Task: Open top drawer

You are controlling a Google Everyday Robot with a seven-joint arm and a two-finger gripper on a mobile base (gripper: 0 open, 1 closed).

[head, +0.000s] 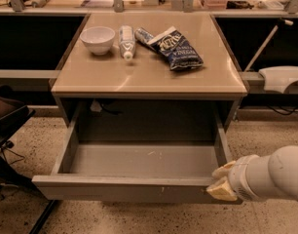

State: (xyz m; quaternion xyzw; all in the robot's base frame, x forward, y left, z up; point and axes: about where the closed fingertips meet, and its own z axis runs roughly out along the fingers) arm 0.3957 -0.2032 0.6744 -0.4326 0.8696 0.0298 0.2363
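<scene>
The top drawer (129,189) stands pulled far out from under the beige table, showing its plain grey inside (139,160). Its grey front panel runs along the bottom of the view. My gripper (221,180) is at the drawer's front right corner, its pale fingertips (220,190) against the top edge of the front panel. My white arm (275,177) comes in from the right. The two lower drawer fronts are out of view.
On the table top (149,77) stand a white bowl (98,39), a white bottle (126,41) lying down and a blue chip bag (176,48). A dark chair (8,126) stands at the left. A white fixture (280,77) juts out at the right.
</scene>
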